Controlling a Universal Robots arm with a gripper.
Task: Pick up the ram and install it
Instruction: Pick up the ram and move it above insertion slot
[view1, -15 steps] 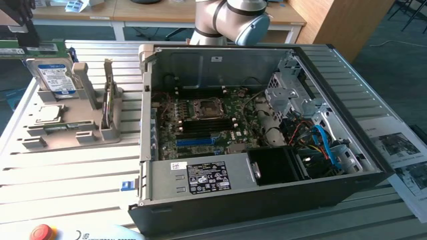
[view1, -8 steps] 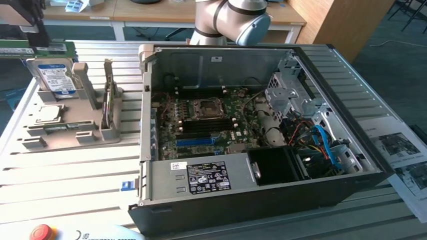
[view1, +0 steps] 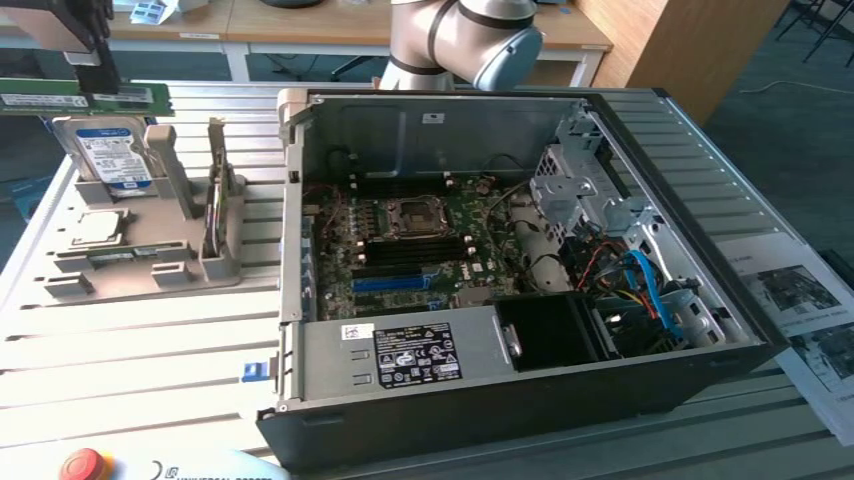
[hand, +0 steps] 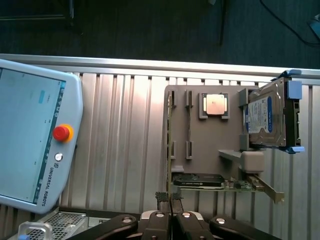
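Observation:
The ram, a long green stick with a white label, hangs level at the exterior view's upper left, above the grey parts holder. My gripper comes down on it from above and is shut on its top edge. In the wrist view the ram shows edge-on as a thin strip between my closed fingers. The open computer case lies to the exterior view's right, its motherboard facing up with black memory slots near the middle.
On the holder stand a silver hard drive with a blue-white label, a square processor and an expansion card. A teach pendant lies on the slatted table. Printed sheets lie beside the case.

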